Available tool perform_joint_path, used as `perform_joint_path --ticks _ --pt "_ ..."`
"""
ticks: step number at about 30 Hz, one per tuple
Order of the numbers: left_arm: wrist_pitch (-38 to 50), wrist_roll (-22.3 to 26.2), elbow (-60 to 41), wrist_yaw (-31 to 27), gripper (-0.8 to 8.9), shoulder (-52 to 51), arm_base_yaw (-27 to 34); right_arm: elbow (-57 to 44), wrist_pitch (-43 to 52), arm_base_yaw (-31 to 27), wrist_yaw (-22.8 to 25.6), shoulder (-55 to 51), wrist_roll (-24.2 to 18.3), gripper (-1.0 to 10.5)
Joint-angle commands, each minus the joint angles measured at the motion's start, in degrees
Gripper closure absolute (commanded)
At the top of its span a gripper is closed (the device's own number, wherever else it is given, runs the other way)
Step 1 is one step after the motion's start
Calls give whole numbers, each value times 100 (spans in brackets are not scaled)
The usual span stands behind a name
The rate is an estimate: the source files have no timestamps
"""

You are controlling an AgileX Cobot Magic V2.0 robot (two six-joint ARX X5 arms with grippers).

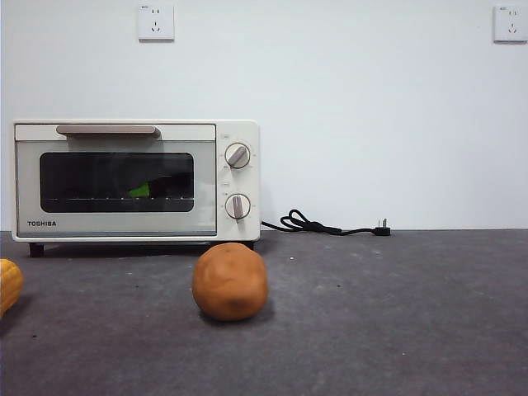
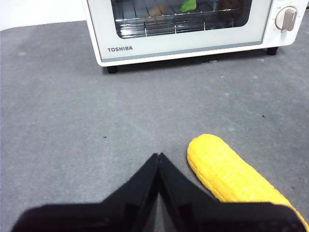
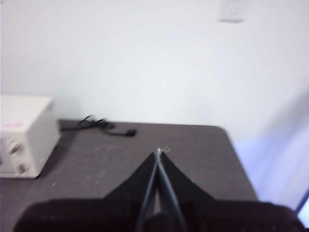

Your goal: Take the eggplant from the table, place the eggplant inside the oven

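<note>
Although the task names the eggplant (image 1: 140,190) as something to lift off the surface (image 1: 396,322), only a green patch, presumably its stem cap, shows behind the dark glass of the oven (image 1: 136,181), resting on the wire rack, with the door shut; the purple body cannot be made out, so its long axis cannot be told. By my reading the placing is already done.

Nearest in the left wrist view, the left gripper (image 2: 159,155) hangs over bare grey surface with its fingers pressed together on nothing, a yellow corn cob (image 2: 227,176) lying just beside them. The oven stands far across from those fingers, the green showing through its window, so the left arm is the nearer one. The right gripper (image 3: 159,151), fingers also together and empty, sits well off to the right, aimed toward the far right corner.

In the front view an orange-brown lump (image 1: 230,281) stands in front of the oven. Farther back a black power cord (image 1: 326,224) trails unplugged along a plain white wall carrying two sockets (image 1: 156,22).
</note>
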Motion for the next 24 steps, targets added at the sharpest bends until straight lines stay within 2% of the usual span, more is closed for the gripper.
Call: perform_joint_path --ticks 1,7,13,16,24 --pt "35 -39 -48 17 817 0 -13 -15 -103 -144 24 -304 -46 946" --pt "35 -39 -48 17 817 0 -15 -337 -76 -315 24 -881 -70 946" --pt "35 -39 -48 17 817 0 -13 -1805 396 -457 175 -1727 -90 946" --pt "35 -39 -48 17 817 2 -13 -3001 1117 -527 170 -2275 -87 946" --pt "35 -39 -48 17 818 2 -13 -6502 3950 -570 138 -3414 -44 946"
